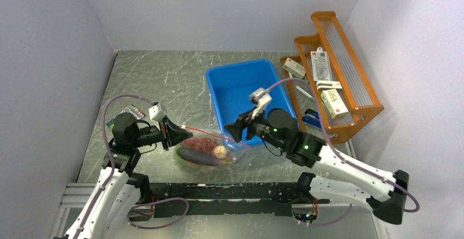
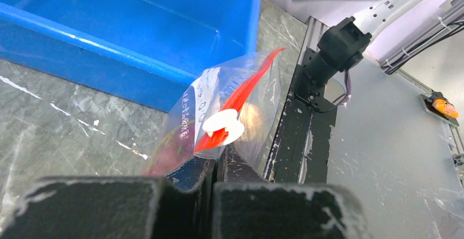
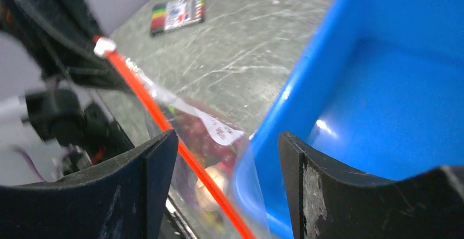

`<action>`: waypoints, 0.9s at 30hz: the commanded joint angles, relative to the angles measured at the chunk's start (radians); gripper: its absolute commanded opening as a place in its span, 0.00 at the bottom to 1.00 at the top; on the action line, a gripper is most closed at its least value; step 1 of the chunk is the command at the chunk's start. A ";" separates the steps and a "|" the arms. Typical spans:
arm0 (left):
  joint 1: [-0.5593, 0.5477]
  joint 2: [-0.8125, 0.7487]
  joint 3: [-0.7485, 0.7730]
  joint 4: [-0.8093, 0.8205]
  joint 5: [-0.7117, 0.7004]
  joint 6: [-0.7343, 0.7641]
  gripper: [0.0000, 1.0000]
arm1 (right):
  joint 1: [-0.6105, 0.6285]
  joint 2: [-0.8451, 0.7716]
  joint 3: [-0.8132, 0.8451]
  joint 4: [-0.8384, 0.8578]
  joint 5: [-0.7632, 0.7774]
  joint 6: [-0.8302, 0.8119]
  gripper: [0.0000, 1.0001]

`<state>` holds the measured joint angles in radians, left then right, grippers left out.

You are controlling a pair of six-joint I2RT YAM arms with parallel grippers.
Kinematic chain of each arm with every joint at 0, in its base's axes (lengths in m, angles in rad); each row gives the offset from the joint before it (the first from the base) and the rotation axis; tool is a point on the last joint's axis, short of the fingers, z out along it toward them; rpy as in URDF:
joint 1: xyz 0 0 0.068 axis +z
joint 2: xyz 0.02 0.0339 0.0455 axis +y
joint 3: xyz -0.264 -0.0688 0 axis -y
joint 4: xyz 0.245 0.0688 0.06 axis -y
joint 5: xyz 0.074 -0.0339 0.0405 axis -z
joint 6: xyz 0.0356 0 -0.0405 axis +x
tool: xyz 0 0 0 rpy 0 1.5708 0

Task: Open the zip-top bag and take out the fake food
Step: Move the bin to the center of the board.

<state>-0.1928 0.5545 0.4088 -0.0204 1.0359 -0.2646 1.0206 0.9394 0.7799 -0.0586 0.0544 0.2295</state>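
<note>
Crowding the bag (image 1: 210,149) from the far side is a blue bin (image 1: 243,94), its near left corner just beside the bag's right end; an orange rack (image 1: 350,86) with small boxes stands right of the bin, and a pack of markers (image 1: 133,110) lies on the table (image 1: 164,75) well to the left, behind the left arm; the bag rests on the table between the two pincers, just ahead of the arms' bases; its red strip (image 1: 213,135) gives the long axis, running left to right and slanting slightly nearer at its right end, drawn taut and straight; the strip edge is on the far side, towards the bin, while the full belly sags on the near side; inside show the food: a purple eggplant (image 1: 198,156) lying along the same axis, dark grapes (image 1: 201,143) behind it and a beige bulb (image 1: 220,151) at its right; the left pincer (image 1: 183,132) is clamped on the strip's left end, right by the white slider (image 2: 223,124); the right pincer (image 1: 236,131) has its jaws spread apart at the bin's corner, the strip passing beneath its fingers (image 3: 158,162) without either touching it, so it grips nothing.
</note>
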 commanded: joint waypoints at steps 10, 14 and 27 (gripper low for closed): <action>-0.007 -0.002 0.019 0.001 -0.009 0.019 0.07 | -0.001 -0.282 -0.074 -0.770 0.290 1.118 0.70; -0.006 -0.002 0.018 0.001 -0.008 0.019 0.07 | -0.001 -0.271 -0.110 -0.706 0.339 1.120 0.71; -0.024 0.007 0.020 -0.007 -0.010 0.018 0.07 | -0.298 0.060 -0.107 -0.297 0.376 0.909 0.74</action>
<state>-0.2028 0.5575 0.4091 -0.0280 1.0317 -0.2607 0.8803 0.9543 0.6697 -0.5217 0.4614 1.2362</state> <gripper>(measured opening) 0.075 0.746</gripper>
